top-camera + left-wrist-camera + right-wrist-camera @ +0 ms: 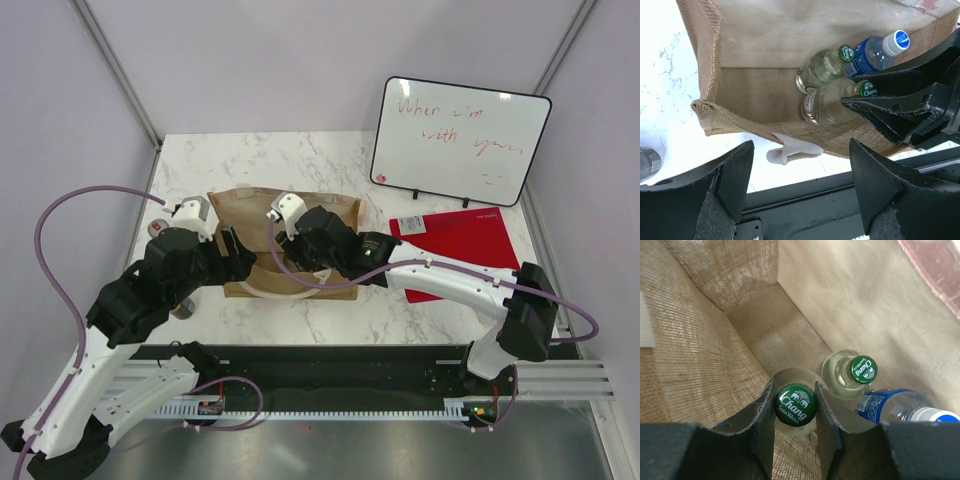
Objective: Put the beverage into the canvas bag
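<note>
Placing step, looks nearly done: right end effector (795,407) pinches soda bottle (832,102) at the cap, canvas bag (700,355) around it, blue-capped bottle (900,407) just beside. Left end effector (801,167) spread above bag's rim. Next probably: release, withdraw upward.

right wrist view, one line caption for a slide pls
Right gripper clamped on a green-capped Chang soda bottle inside the canvas bag, beside a second Chang bottle and a blue-labelled water bottle.

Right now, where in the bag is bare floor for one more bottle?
Free: the canvas bag's floor, from the bottles to the opposite end wall. Crowded: the other end; the right tool grips one soda bottle beside a second soda bottle and a blue-capped bottle.
</note>
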You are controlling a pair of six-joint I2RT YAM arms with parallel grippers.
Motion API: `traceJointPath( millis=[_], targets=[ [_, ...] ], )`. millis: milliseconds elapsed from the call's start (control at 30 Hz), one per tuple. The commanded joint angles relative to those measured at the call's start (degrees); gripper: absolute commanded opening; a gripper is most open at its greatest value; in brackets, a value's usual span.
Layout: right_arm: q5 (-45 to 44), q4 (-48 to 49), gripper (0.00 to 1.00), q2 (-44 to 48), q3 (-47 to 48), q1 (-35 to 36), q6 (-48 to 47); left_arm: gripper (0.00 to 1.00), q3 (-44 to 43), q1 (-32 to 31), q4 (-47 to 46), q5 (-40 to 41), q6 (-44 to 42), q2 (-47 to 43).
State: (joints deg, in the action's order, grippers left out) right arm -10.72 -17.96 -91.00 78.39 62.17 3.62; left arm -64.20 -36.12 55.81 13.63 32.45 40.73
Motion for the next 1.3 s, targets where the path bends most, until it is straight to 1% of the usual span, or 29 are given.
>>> traceJointPath(
  millis=[0,200,267,300,367,567,667,700,800,933,967,1067,1267],
  targets=[
    [-1.76,7.32,0.0,3.29,-0.95,-1.44,-0.19,0.84,-1.54,-0.09,0.17,3.24,-2.3,0.14],
    [-0.36,7.32,0.0,3.02,-2.36,-1.62,0.25,0.84,-0.49,-0.09,0.79,5.26,-2.65,0.4],
    [0.26,7.32,0.03,2.5,-2.8,-1.7,0.16,0.84,-0.22,-0.09,0.79,5.62,-2.65,0.4],
    [0.44,7.32,0.07,2.32,-3.06,-1.7,0.34,0.84,-0.22,-0.09,0.79,5.71,-2.65,0.4],
    [0.61,7.23,0.1,1.79,-3.42,-1.7,0.51,0.84,-0.57,-0.09,0.79,5.71,-2.83,0.4],
    [1.58,7.06,0.24,0.56,-4.12,-1.7,1.83,0.85,-1.97,-0.09,2.02,7.55,-2.91,-0.91],
    [1.41,7.06,0.36,0.3,-3.95,-1.79,2.01,0.85,-2.24,-0.01,2.02,7.64,-3.0,-1.53],
    [1.32,7.06,0.38,0.21,-3.77,-1.79,2.27,0.85,-2.33,-0.09,2.11,7.73,-3.09,-1.62],
    [0.79,7.06,0.42,-0.23,-3.07,-1.79,2.1,0.85,-2.24,-0.09,2.11,7.99,-3.44,-1.79],
    [0.35,7.14,0.44,-0.93,-2.89,-1.79,2.53,0.86,-2.06,-0.09,2.11,8.61,-4.06,-1.97],
    [0.35,7.06,0.48,-0.93,-2.98,-1.7,2.62,0.86,-2.06,-0.09,2.2,8.78,-3.97,-1.97],
    [0.61,7.06,0.53,-0.41,-2.89,-1.7,3.06,0.86,-2.33,-0.09,2.2,8.78,-3.97,-2.23],
    [0.61,6.01,0.55,1.0,-0.27,-1.79,3.41,0.86,-3.29,-0.09,2.46,8.61,-4.06,-2.67]
  ],
)
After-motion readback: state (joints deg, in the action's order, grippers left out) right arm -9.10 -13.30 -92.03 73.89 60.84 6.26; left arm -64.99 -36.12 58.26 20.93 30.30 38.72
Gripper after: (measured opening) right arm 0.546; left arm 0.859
